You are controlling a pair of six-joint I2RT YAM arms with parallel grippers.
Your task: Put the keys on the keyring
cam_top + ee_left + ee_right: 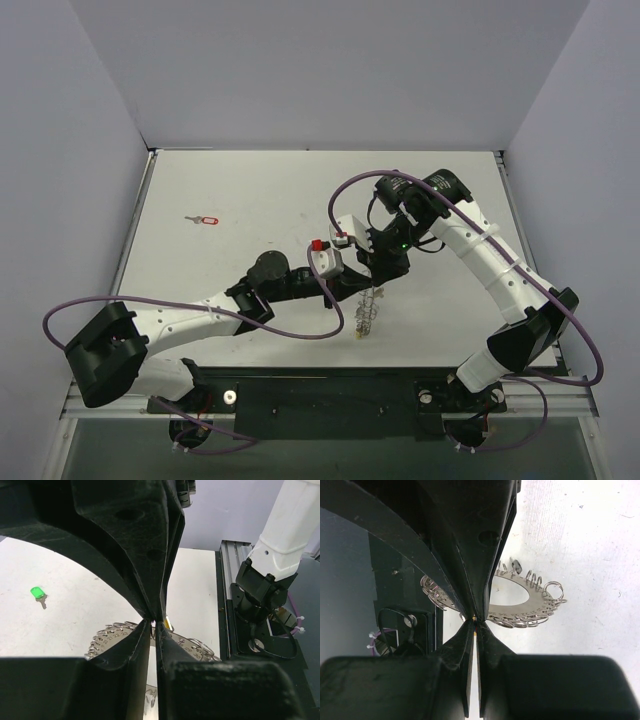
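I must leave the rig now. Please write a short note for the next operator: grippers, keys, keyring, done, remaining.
Right gripper: shut on the keyring rim, holding it on edge.
Left gripper: jaws almost together at the ring; what they pinch is hidden.
Red key and green key lie loose on the table.
Done: ring gripped.
Left: at least these two keys to thread.

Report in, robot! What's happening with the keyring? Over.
Right gripper shut on the keyring. Left gripper at its rim, grip unclear. Red key, green key loose on table. Nothing in the way seen.
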